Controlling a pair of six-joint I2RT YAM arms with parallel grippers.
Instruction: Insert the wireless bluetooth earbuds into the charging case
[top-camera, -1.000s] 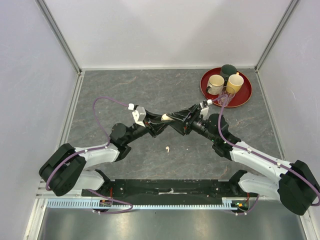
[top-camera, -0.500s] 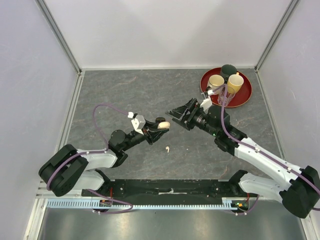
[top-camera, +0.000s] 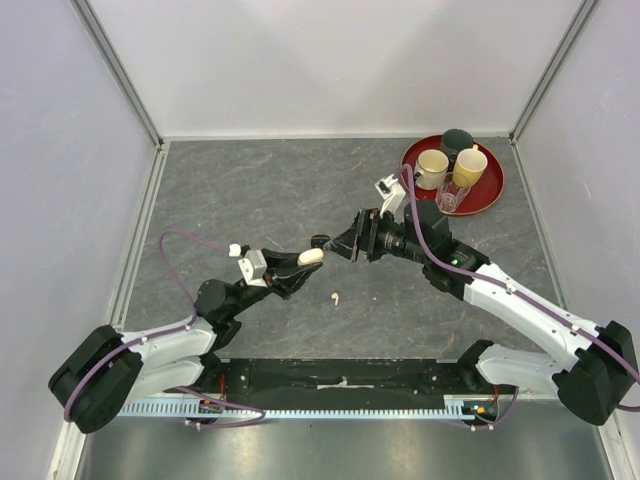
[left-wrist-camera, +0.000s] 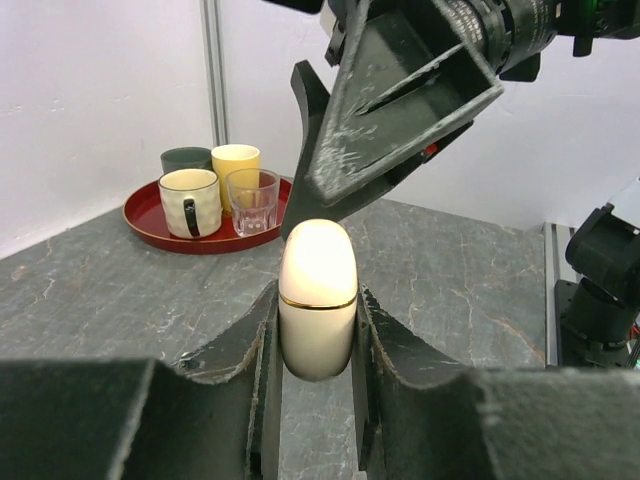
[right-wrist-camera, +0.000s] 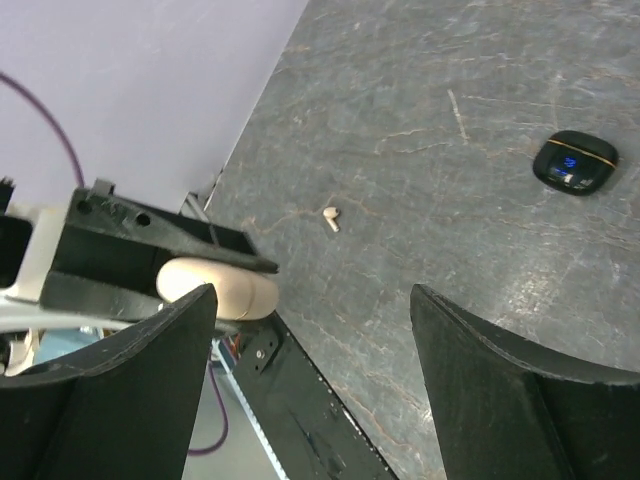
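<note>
My left gripper (left-wrist-camera: 316, 293) is shut on a closed cream-white charging case (left-wrist-camera: 318, 270) with a gold band, holding it off the table (top-camera: 310, 257). Just right of it, my right gripper (top-camera: 338, 245) stands open and empty, its fingers (right-wrist-camera: 150, 380) wide apart; the case (right-wrist-camera: 235, 287) shows beside its left finger. One cream-white earbud (top-camera: 335, 297) lies on the table below the grippers, also visible in the right wrist view (right-wrist-camera: 330, 217). A black case with blue lights (right-wrist-camera: 574, 162) lies closed on the table. No black earbuds show.
A red tray (top-camera: 488, 203) at the back right carries a cream cup (top-camera: 432, 165), a yellow cup (top-camera: 470, 165), a dark cup (top-camera: 458, 140) and a glass (top-camera: 450, 192). White walls enclose the grey stone-patterned table (top-camera: 250, 190).
The grippers met at the cream case a second ago. The right gripper has opened and let go; the left arm has drawn back down-left with the case.
</note>
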